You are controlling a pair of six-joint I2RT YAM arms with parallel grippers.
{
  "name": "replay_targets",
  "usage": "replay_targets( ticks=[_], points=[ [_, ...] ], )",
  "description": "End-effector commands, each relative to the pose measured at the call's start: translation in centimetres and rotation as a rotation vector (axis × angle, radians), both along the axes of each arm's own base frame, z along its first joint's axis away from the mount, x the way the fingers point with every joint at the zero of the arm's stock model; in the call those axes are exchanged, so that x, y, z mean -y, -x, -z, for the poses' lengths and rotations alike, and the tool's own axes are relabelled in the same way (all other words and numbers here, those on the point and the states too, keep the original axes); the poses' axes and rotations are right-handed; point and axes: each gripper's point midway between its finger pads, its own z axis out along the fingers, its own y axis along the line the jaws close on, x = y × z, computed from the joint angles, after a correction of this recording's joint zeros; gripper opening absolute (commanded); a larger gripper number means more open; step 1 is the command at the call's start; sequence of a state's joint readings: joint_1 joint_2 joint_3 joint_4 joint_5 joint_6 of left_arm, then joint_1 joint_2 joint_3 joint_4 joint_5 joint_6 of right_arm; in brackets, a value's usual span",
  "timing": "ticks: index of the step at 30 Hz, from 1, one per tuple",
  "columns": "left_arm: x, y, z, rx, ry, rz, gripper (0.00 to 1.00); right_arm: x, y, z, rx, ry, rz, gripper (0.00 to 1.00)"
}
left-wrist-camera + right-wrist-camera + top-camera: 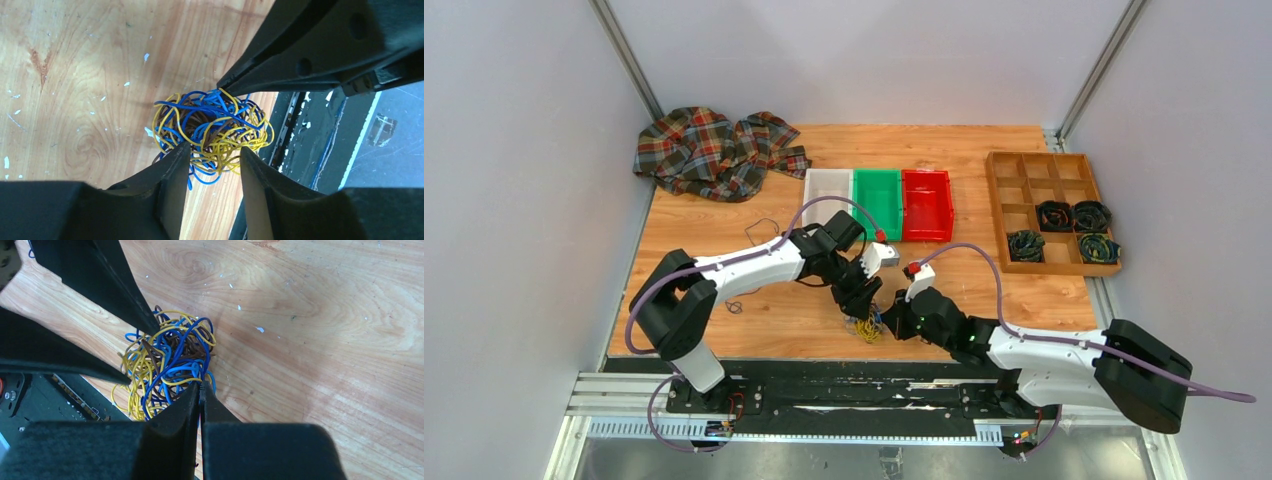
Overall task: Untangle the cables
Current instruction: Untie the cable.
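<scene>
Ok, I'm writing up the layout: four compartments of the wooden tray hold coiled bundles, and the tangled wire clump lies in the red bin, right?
Not in the red bin. The top view shows the wire clump on the table near its front edge. Four compartments of the wooden tray do hold coiled bundles.

Bright even overhead light, soft shadows, wrist views slightly soft

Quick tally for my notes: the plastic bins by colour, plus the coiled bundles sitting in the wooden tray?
White bin: 1
Green bin: 1
Red bin: 1
Coiled bundles in the wooden tray: 4
Total: 7
</scene>
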State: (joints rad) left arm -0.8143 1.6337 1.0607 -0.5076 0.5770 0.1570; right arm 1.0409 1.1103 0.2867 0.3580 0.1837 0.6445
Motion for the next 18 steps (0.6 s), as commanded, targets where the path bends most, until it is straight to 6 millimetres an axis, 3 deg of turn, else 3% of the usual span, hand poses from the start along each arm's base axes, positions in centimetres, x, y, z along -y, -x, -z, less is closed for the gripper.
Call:
replay_targets(
  ticks=[1,5,10,18],
  points=[
    [0.4,-1.0,0.8,0.048,0.004,-0.014,0.41,-0.9,-0.6,-1.3,0.006,-0.051,0.02,0.01],
    [-0.4,-1.6,0.4,0.106,-0.032,0.0,0.18,-0.7,-0.6,-1.2,0.003,-0.05,0.025,0.0],
    [-1.8,-0.9,-1.6,0.134,-0.046,0.037,0.06,-0.1,-0.6,-0.7,0.0,-0.038,0.046,0.01],
    [-4.0,0.0,-5.1,0.196,-0.036,0.072,0.01,1.1,-0.7,-0.2,0.001,-0.015,0.088,0.0]
  ],
)
